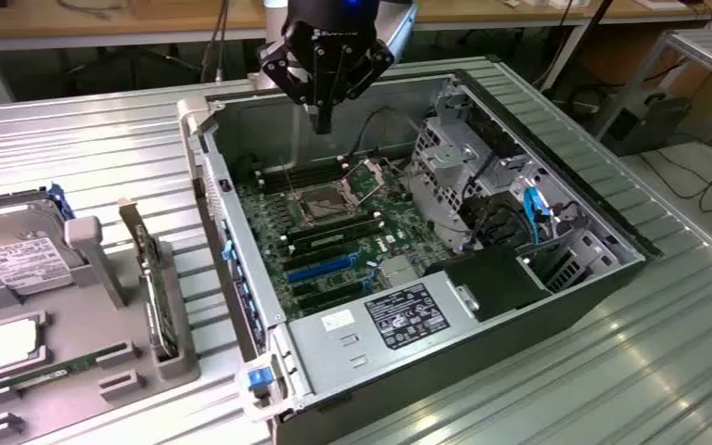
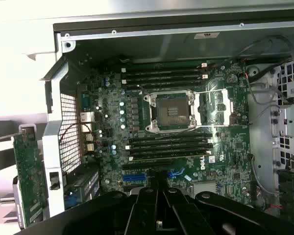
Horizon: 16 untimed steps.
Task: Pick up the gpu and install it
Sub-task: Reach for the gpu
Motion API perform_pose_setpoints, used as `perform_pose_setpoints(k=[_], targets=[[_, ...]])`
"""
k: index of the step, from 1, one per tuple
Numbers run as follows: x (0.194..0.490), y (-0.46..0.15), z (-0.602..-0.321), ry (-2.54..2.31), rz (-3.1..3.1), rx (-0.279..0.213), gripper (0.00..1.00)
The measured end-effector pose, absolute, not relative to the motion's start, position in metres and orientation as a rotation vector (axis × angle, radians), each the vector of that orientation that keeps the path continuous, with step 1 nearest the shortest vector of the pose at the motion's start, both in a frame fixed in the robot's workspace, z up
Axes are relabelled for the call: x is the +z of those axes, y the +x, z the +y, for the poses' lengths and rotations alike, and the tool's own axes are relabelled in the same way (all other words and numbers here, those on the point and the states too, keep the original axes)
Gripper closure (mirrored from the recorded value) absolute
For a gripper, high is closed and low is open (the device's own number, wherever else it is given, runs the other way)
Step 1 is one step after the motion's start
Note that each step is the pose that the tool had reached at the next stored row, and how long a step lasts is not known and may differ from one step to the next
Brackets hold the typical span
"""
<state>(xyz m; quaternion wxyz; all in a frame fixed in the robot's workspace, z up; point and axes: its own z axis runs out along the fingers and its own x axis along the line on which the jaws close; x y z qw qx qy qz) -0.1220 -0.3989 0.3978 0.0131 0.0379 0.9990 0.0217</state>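
Note:
The gpu (image 1: 149,278) stands on its long edge in a grey fixture (image 1: 177,366) at the exterior view's left, outside the open computer case (image 1: 214,176). Its silver bracket points toward the far end. In the wrist view the gpu (image 2: 27,171) appears as a green board beside the case's rear wall. My gripper (image 1: 322,120) hangs above the far part of the case, over the motherboard (image 1: 331,232), well away from the card. Its fingers (image 2: 148,210) are pressed together with nothing between them. Blue expansion slots (image 2: 134,177) lie on the motherboard (image 2: 171,127) just beyond the fingers.
On the fixture lie a silver hard drive (image 1: 16,250), a square processor (image 1: 10,343) and a long green memory stick (image 1: 53,371). Inside the case are an empty processor socket (image 2: 169,110), drive cages (image 1: 462,153), cables and a power supply (image 1: 400,315).

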Motion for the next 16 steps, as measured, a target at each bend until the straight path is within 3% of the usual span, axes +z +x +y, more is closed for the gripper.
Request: perform_pose_setpoints(k=[16], targets=[[0.3983, -0.1285, -0.4037, 0.118, 3.111, 0.068, 0.89]])
